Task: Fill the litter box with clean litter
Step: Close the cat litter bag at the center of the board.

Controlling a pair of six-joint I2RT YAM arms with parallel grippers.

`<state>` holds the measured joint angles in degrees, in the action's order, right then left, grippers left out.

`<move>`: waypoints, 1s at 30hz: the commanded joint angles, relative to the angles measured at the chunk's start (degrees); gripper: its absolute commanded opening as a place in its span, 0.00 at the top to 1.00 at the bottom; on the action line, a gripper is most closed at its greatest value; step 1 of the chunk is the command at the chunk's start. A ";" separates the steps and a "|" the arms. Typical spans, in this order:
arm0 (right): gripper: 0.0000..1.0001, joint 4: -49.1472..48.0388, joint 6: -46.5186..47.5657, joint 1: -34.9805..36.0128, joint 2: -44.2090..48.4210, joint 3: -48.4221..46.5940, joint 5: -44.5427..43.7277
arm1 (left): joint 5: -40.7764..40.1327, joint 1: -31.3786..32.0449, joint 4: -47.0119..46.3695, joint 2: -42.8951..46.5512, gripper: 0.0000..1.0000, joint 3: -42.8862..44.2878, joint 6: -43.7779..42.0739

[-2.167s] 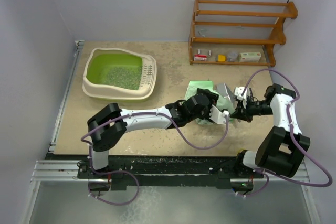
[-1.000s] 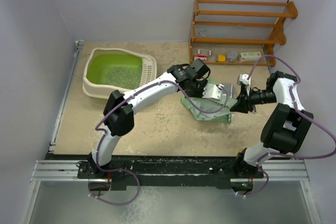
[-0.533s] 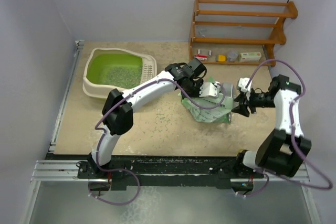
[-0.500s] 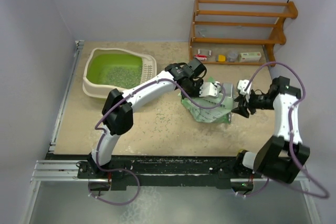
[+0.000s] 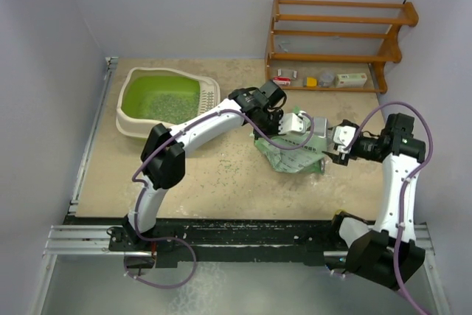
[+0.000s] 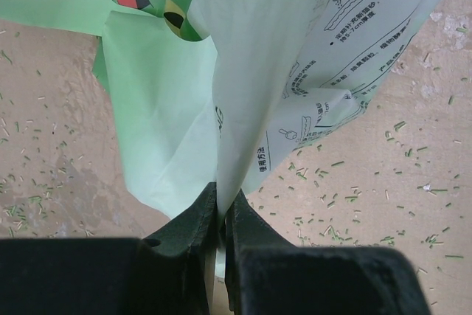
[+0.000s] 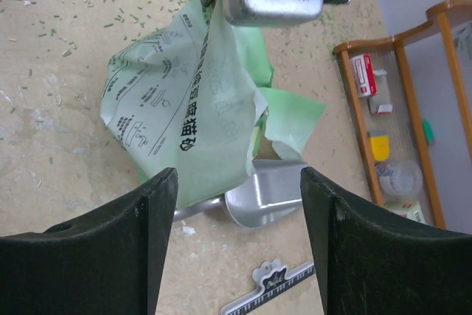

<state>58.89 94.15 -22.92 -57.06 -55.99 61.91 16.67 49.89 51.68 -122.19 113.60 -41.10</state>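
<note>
Near the shelf (image 5: 335, 43), left hand (image 6: 221, 208) pinches bag (image 6: 258, 71) edge; right hand (image 7: 237, 176) gapes

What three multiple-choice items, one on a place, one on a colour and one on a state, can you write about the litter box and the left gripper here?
1. Where on the table does the litter box stand?
A. far left
B. near right
C. centre
2. What colour is its inside?
A. blue
B. lime green
C. red
3. How is the left gripper?
A. open and empty
B. shut on the printed bag
C. out of view
Answers: 1 A, the top view shows it at the far left; 2 B, its inner walls are lime green; 3 B, the left wrist view shows it pinching the bag's fold.
</note>
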 commanded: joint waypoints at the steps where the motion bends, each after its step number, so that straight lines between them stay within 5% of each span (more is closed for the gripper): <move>1: 0.29 14.58 17.09 -0.03 -2.55 -5.49 4.48 | 4.47 -0.05 -1.33 3.46 0.97 -1.03 1.63; 7: 0.27 15.37 19.52 1.86 -4.05 -4.29 2.06 | 5.96 -0.33 -1.94 4.05 0.97 -0.78 1.68; 21: 0.27 -6.48 -1.52 15.56 -10.06 -2.19 -4.82 | 6.65 -0.37 0.10 4.41 0.97 1.09 0.94; 30: 0.36 -7.00 -0.73 16.85 -15.12 -2.19 -9.66 | 7.99 -0.59 0.26 5.28 0.97 1.37 1.09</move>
<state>53.19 94.11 -6.48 -71.35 -58.33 54.81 20.51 49.23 50.65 -121.14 112.92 -40.99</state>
